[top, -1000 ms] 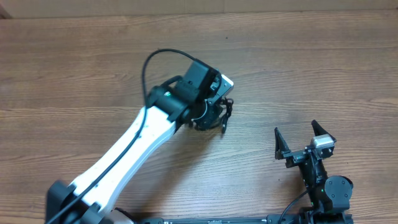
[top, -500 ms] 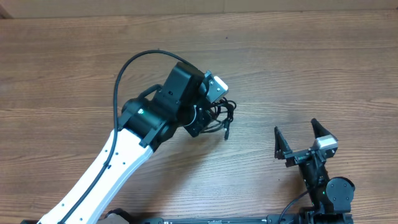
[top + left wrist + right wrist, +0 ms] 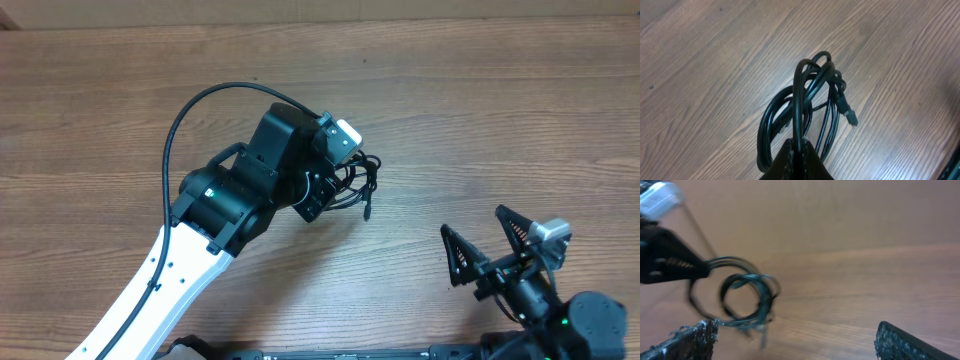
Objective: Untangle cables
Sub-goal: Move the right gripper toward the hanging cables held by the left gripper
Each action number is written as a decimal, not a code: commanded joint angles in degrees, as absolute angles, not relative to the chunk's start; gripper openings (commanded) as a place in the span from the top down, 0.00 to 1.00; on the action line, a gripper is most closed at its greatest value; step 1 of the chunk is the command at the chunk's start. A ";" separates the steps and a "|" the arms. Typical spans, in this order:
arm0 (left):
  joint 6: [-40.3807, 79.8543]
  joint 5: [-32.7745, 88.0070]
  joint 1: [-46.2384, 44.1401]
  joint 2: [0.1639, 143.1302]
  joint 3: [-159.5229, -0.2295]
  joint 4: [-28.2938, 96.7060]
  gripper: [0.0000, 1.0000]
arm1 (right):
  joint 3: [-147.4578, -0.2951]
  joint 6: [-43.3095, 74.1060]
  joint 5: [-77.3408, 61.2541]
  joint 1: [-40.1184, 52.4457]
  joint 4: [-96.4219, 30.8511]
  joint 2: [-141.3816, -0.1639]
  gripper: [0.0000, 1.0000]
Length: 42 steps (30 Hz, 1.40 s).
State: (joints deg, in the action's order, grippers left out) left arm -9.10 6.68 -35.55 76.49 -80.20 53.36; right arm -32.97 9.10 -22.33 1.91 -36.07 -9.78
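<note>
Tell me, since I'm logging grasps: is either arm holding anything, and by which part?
The left gripper pinches the cables by a strand of their looped bundle. The right gripper is open and holds nothing.

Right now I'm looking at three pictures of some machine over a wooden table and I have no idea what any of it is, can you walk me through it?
These are two robot arms at a wooden table. One picture looks down from a camera above. The other two come from small cameras on each arm's wrist, so each shows that arm's own fingers at the bottom edge.

The left gripper is a two-finger claw on the white and black arm. It is shut on a bundle of thin black cables, looped together, with a plug end dangling. The same bundle shows from above and, blurred, from the other wrist.

The right gripper stands open and holds nothing.
</note>
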 commanded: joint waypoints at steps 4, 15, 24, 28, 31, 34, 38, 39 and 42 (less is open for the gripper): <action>-6.04 13.56 -35.62 74.87 -81.30 51.62 0.96 | -46.74 9.65 -37.26 2.20 -45.69 -23.14 0.00; -15.05 19.81 -34.94 71.66 -81.30 53.32 0.96 | -48.82 9.65 -48.51 2.20 -35.42 -33.69 0.05; -24.27 35.55 -29.91 65.06 -81.30 53.34 0.96 | -48.82 9.67 -47.48 2.20 -34.74 -40.01 0.18; -24.23 36.10 -29.26 63.81 -81.30 53.30 0.96 | -48.82 9.65 -47.68 2.20 -34.72 -43.20 0.30; -24.23 37.12 -29.26 63.66 -81.30 53.28 0.96 | -48.82 9.65 -47.68 2.20 -34.72 -44.29 0.36; -23.46 38.81 -29.26 63.70 -81.30 52.38 0.96 | -48.82 9.65 -47.68 2.20 -34.72 -44.56 0.41; -19.92 38.85 -29.26 63.75 -81.28 49.41 0.96 | -48.82 9.63 -49.54 2.20 -34.74 -44.56 0.44; -19.49 38.83 -29.26 63.75 -81.28 48.88 0.96 | -48.82 9.61 -50.30 2.20 -34.74 -44.56 0.45; -17.10 38.83 -29.26 63.75 -81.28 46.57 0.96 | -48.82 9.61 -52.97 2.20 -34.74 -44.56 0.46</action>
State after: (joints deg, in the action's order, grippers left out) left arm -20.51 36.73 -29.56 64.64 -80.20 48.45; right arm -47.27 9.85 -49.36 1.91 -35.05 -44.73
